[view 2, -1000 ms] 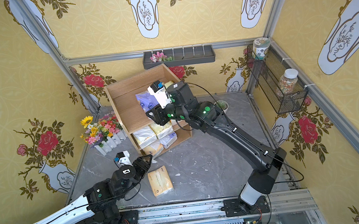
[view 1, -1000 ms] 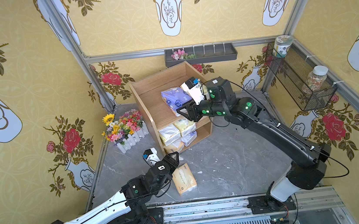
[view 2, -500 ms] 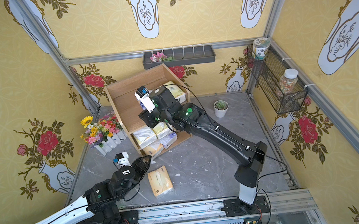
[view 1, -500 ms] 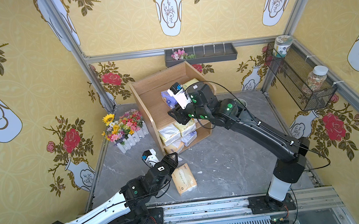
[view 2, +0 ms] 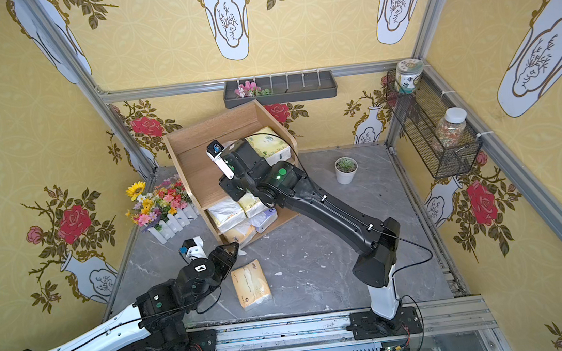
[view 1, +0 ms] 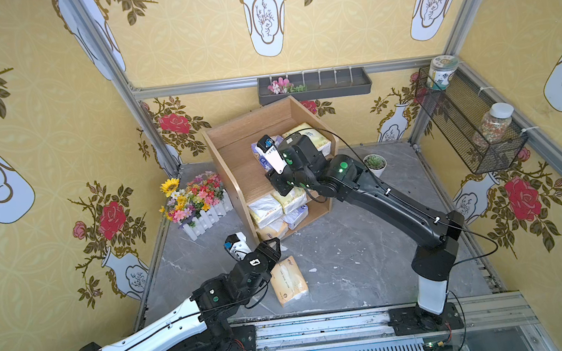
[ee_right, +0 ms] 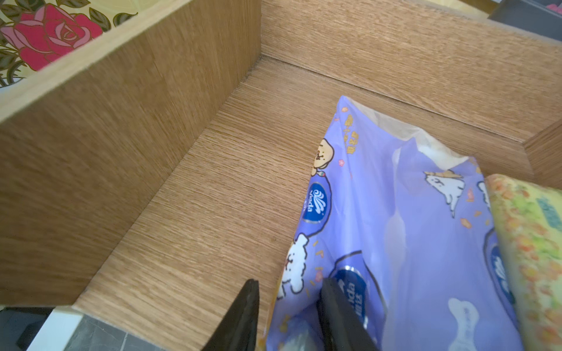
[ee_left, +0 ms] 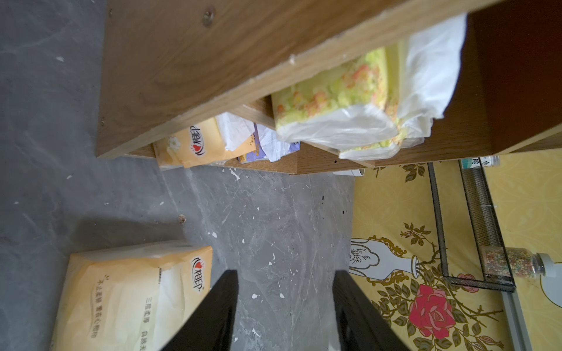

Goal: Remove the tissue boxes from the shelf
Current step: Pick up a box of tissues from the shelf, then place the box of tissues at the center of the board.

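Grey marbled tabletop under wooden shelf, loose tan tissue pack, flower planter, potted succulent.

Stereo overhead, two wrist close-ups.
Both top views share the whole table; wrist cameras face the shelf closely.

Tan tissue pack flat on floor; lavender pack beside yellow pack in wooden shelf.
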Robot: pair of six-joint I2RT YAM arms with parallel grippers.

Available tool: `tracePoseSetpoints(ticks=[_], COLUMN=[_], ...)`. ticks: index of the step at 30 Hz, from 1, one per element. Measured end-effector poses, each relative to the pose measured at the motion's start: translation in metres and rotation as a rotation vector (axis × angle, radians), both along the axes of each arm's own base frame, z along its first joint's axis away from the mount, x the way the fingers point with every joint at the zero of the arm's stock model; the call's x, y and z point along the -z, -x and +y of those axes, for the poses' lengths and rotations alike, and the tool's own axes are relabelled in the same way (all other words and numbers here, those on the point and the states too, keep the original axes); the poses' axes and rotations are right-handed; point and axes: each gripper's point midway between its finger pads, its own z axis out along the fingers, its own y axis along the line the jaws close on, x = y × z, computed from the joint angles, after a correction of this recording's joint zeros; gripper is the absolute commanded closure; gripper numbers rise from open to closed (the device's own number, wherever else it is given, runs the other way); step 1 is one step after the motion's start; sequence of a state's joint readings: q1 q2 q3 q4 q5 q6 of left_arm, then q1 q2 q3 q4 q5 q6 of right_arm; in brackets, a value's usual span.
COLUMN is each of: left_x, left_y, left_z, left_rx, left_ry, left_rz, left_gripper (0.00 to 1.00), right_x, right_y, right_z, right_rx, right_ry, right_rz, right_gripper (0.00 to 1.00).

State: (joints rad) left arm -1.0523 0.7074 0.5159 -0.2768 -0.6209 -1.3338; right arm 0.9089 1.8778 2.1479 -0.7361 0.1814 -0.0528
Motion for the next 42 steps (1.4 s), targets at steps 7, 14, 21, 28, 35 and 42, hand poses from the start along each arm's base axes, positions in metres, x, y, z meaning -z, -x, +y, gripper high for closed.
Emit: tracePoseSetpoints(ticks=[7, 14, 21, 28, 35, 42], left_x=[-0.004, -0.008, -0.024, -0.034, -0.061, -0.075], left_y=[-0.001, -0.002, -0.003, -0.003, -0.005, -0.004], left_z=[-0.001, -0.003, -0.005, -0.006, -0.017, -0.028], left_rx=[0.003, 0.008, 0.022, 0.034, 0.067, 0.108], left_ry=[0.006, 0.013, 0.035, 0.038, 0.107, 0.156], left_rz=[-0.009, -0.021, -0.065, -0.094, -0.147, -0.180], left_gripper=[0.44, 0.44, 0.43, 0.44, 0.40, 0.34], right_x=[0.001, -0.003, -0.029, -0.041, -0.056, -0.047], right_y=[-0.001, 0.006, 0.037, 0.074, 0.113, 0.141], right_z=[-0.003, -0.007, -0.024, -0.045, -0.077, -0.119], right_rx=[0.016, 0.013, -0.012, -0.054, -0.095, -0.079], right_ry=[0.010, -0.006, -0.077, -0.144, -0.231, -0.236], right_rz=[0.000, 0.024, 0.045, 0.071, 0.079, 0.092], right_gripper=[0.91, 1.00, 1.00, 1.00, 1.00, 1.00])
